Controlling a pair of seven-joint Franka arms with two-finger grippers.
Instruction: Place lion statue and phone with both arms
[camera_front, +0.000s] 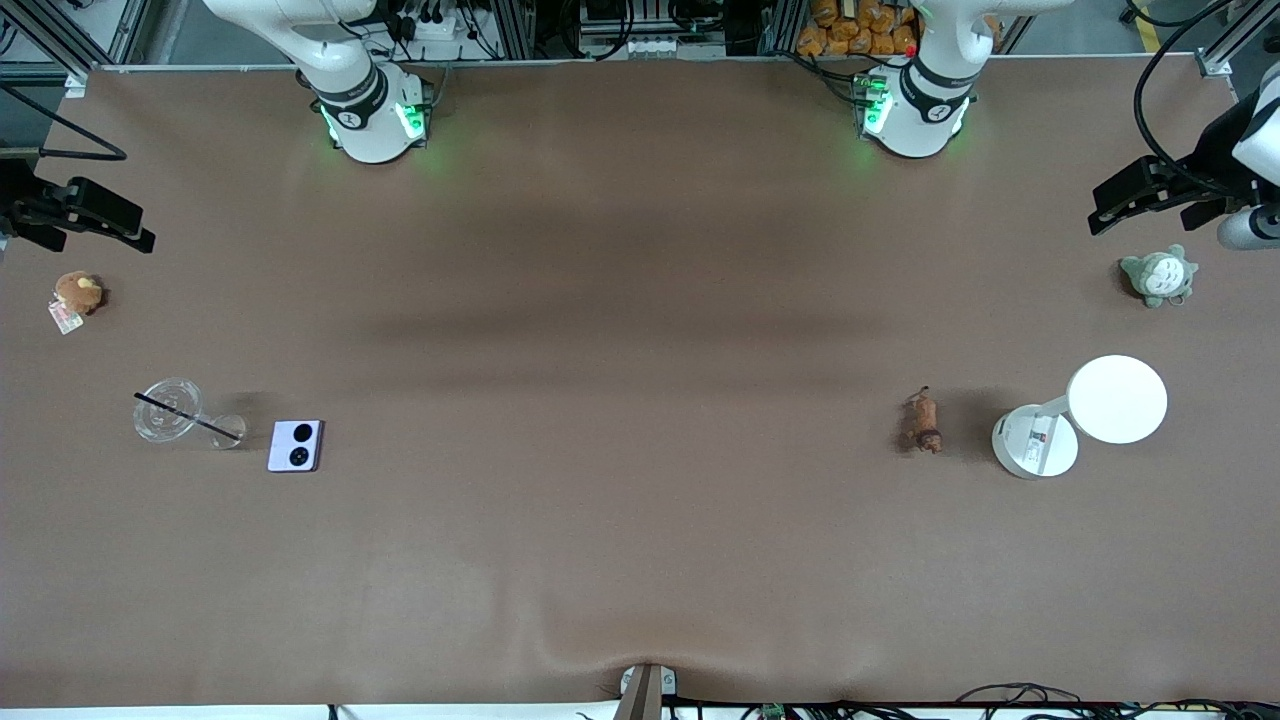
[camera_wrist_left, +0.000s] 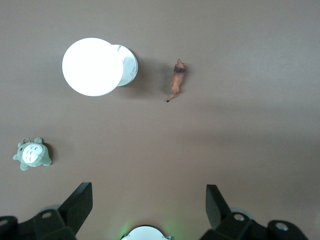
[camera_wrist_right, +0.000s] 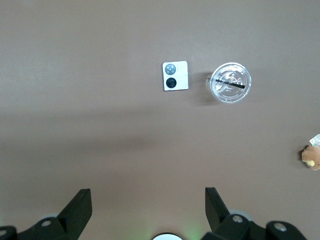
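Place: you're looking at a robotics lab / test cell, not a home.
Table (camera_front: 640, 560): one big brown-covered bench, w/ aluminium framing along its edge by the arm bases.
Arms: two white Frankas w/ green-lit bases, right arm base (camera_front: 375, 120) and left arm base (camera_front: 912, 115), bolted along that edge.
Cabling: power strip and loose wires by the bases; more cables at your near edge.
Clutter by the frame: prob. orange plush stock (camera_front: 860, 30), hard to tell.
Camera mount (camera_front: 645, 690): fixed at the near edge.

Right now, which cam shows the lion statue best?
Left wrist view: the lion statue lies unobstructed on bare table, mane and thin tail distinct, beside the white lamp. Front view shows the statue smaller, with less detail. Right wrist view misses it.
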